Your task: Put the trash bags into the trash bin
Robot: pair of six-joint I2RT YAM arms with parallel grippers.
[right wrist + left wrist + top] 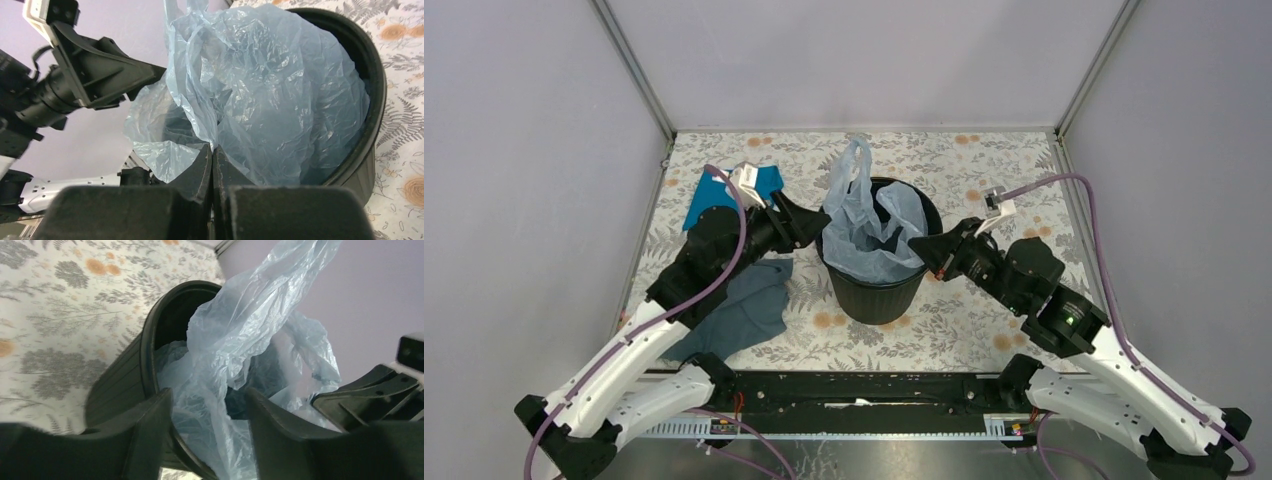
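The black trash bin point(876, 292) stands upright mid-table. The pale blue trash bag point(861, 228) lies partly inside it, bunched up inside the near rim, with a handle loop sticking up at the back. My left gripper point(816, 230) is open at the bin's left rim; in the left wrist view the fingers point(150, 415) straddle the rim with the bag point(235, 340) between them. My right gripper point(921, 253) is at the bin's right rim, shut on an edge of the bag point(260, 80), its jaws pressed together point(212, 152).
A bright teal folded cloth point(709, 192) lies at the back left, under the left arm. A dull grey-blue cloth point(746, 310) lies left of the bin. The floral table ends at grey walls on three sides.
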